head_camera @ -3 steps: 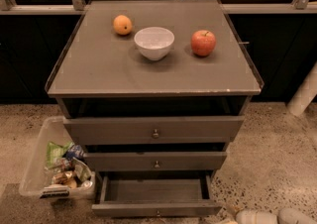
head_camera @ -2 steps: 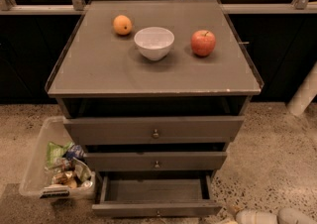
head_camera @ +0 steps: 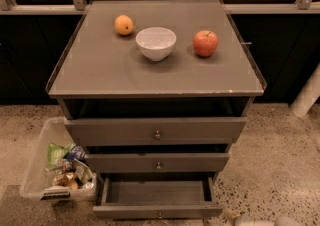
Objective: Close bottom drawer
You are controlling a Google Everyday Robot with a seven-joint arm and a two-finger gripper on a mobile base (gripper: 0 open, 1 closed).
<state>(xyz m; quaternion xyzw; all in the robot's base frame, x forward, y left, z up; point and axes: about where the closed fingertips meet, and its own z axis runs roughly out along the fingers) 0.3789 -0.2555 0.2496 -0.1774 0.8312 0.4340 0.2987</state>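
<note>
Only one camera view is given, looking down at the front of a dark grey-brown wooden cabinet (head_camera: 240, 120) with a flat top surface (head_camera: 150, 77).

On the surface, a small round orange fruit (head_camera: 124, 25) sits toward the back left corner. A white ceramic bowl (head_camera: 156, 43) stands upright just right of it, near the middle of the surface. A red apple (head_camera: 205, 43) rests beyond the bowl, nearer the right edge. The three are apart from one another, and the front strip of the surface carries none of them.

Below the front edge come three drawers, each with a small round metal knob. The wide top drawer front (head_camera: 115, 131) stands out a little from the frame. The middle drawer front (head_camera: 200, 162) sits under it, also slightly forward. The bottom drawer (head_camera: 157, 192), lowest of the three, is pulled out the furthest, so its inner floor and side walls show from above, and its flat front lies close to the lower edge of the view.

On the speckled stone floor (head_camera: 280, 160) to the cabinet's left stands a clear plastic bin (head_camera: 40, 155) holding crumpled snack packets (head_camera: 67, 167).

The gripper (head_camera: 265, 221) shows only as pale rounded shapes at the bottom right corner, low by the floor, just right of the bottom drawer's front and not touching it. Whether its fingers are apart or together I cannot tell.
</note>
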